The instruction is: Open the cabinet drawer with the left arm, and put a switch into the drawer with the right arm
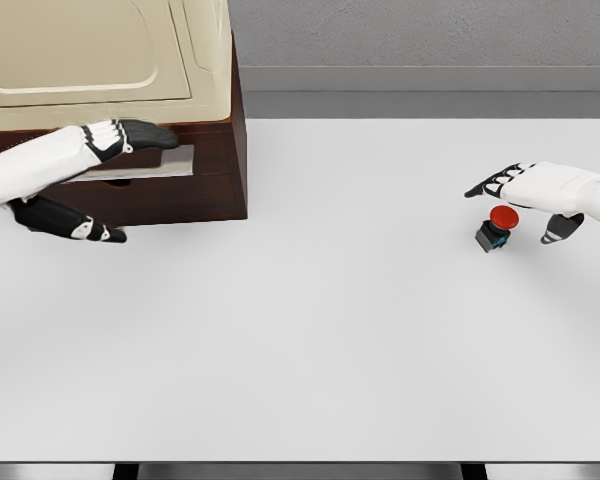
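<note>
Right hand (536, 200) open beside switch (496, 229), perhaps touching it.

open table (330, 330) between hands, cabinet (180, 100) (far left) blocking

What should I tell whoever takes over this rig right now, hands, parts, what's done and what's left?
Left hand: open, fingers reaching over the drawer handle of the cabinet; no grip visible.
Right hand: open, hovering just over the switch, not grasping it.
Switch: red button on a dark base, lying tilted on the white table, far right.
Done: both hands in position.
Left: pull the drawer open, grasp the switch, place it inside.
</note>
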`<state>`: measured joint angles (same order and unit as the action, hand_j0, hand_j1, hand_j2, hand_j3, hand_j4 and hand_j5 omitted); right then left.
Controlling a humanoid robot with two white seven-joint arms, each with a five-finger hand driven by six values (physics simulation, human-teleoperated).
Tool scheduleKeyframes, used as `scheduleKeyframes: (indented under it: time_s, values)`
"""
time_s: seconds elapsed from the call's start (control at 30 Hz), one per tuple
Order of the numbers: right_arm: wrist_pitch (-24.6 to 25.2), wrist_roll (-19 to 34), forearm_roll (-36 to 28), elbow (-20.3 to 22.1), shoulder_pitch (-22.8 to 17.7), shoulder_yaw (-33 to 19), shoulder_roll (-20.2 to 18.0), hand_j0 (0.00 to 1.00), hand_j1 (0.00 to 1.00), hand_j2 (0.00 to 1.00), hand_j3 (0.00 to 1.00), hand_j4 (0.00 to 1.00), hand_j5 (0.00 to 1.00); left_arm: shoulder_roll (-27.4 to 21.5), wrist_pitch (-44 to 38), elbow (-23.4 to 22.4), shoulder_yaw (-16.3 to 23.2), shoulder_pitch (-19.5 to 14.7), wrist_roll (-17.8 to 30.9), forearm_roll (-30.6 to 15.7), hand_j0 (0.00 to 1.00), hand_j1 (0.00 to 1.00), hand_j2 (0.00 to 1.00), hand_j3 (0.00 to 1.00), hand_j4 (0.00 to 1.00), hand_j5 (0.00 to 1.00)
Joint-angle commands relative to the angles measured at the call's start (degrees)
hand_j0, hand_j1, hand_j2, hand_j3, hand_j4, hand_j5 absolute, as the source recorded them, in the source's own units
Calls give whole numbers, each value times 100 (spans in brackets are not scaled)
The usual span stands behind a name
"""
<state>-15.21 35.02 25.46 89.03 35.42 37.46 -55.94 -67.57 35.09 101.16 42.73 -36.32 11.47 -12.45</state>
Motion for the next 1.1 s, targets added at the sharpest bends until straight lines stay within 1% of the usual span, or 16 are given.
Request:
scheduleKeyframes:
  time_s: [0.0,0.13,0.23,0.3,0.33,0.37,0.4,0.43,0.47,0.7,0.73,0.87,0.9,0.97,1.03,1.07]
  values:
    - [-9,-2,-5,-44,0,-2,4,100,100,100,100,100,100,-160,-9,0,482,-120,-5,58,100,100,100,100,100,100]
    - [-9,-2,-5,-53,0,7,4,100,100,100,100,100,100,-160,-9,0,2037,-1614,-5,58,100,100,100,100,100,100]
    - [0,-2,-14,-132,9,24,22,100,100,100,100,100,100,-160,-9,0,3022,-2379,-5,58,100,100,100,100,100,100]
    - [9,-2,-23,-220,18,15,83,100,100,100,100,100,100,-177,-9,9,3821,-3109,-5,32,100,100,100,100,100,100]
    - [9,-2,-14,-255,9,15,110,100,100,100,100,100,100,-177,-9,0,4050,-3364,-5,6,100,100,100,100,100,100]
    - [9,-2,-14,-255,9,15,110,100,100,100,100,100,100,-177,-9,0,4086,-3487,-5,-47,100,100,100,100,100,100]
    - [9,-2,-14,-255,18,24,127,100,100,100,100,100,100,-177,-9,9,4515,-3987,-5,-109,100,100,100,100,100,100]
    - [27,-2,-14,-264,18,24,163,100,100,100,100,100,100,-160,-9,0,5411,-4769,-5,-109,100,100,100,100,100,100]
    - [35,-2,-14,-316,18,15,242,100,100,100,100,100,100,-125,-9,9,5922,-5236,-5,-109,100,100,100,100,100,100]
    - [62,-2,-6,-387,9,24,365,100,100,100,100,100,100,69,-9,0,5668,-5271,-5,-583,100,100,100,100,100,100]
    - [71,-2,-5,-518,9,16,417,100,100,100,100,100,100,69,-9,0,5615,-5271,-5,-627,100,100,100,100,100,100]
    - [62,-2,-5,-633,9,24,567,100,100,100,100,100,100,69,-9,0,5545,-5307,109,-627,100,100,100,100,100,100]
    - [70,-2,-5,-624,9,24,576,100,100,100,100,100,100,69,-9,0,5448,-5307,495,-636,100,100,100,100,100,100]
    - [71,-2,-5,-633,9,24,576,100,100,100,100,100,100,86,-9,0,5378,-5324,1708,-636,100,100,100,100,100,100]
    - [71,-2,-5,-633,9,24,585,100,100,100,100,100,100,86,-9,0,5255,-5316,2353,-636,100,100,100,100,100,100]
    - [71,-2,-5,-624,9,24,585,100,100,100,100,100,100,86,-9,0,5062,-5315,2353,-627,100,100,100,100,100,100]
